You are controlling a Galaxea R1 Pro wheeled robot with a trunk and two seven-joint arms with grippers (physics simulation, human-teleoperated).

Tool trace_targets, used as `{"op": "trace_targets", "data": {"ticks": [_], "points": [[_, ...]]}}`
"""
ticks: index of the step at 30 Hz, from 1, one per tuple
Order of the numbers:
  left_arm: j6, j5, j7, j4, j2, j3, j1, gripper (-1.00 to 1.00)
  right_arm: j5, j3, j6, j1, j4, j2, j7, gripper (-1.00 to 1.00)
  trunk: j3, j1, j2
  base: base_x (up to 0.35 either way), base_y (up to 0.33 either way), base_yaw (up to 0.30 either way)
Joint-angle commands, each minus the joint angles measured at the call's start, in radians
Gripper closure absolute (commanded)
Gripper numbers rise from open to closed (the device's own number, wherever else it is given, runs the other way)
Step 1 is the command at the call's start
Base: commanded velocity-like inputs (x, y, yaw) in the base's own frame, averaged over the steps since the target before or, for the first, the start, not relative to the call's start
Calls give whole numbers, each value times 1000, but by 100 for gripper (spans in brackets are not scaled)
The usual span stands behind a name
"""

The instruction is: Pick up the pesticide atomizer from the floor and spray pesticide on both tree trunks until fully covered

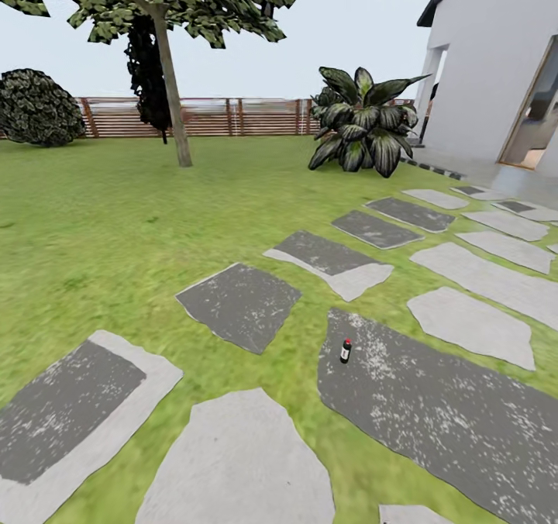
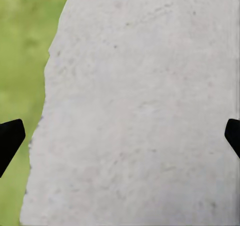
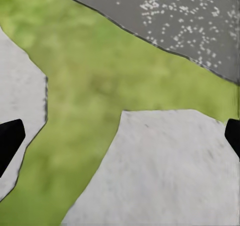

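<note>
Reaching the spray bottle comes first: it stands upright on the near left edge of a dark paving stone, ahead and slightly right. Both the left gripper and right gripper hang spread wide and empty over paving. Roll closer, then lower one hand squarely around it. One tree waits far left.
</note>
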Motion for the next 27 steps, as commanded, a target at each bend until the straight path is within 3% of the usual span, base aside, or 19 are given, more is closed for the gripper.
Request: {"op": "trace_targets", "data": {"ticks": [1,27], "points": [[0,0,0,0,0,0,0,-100,0,0,0,0,0,0,0,-100,0,0,0,169,-236,0],[0,2,0,0,0,0,0,-100,0,0,0,0,-1,0,0,-100,0,0,0,181,-219,-15]]}}
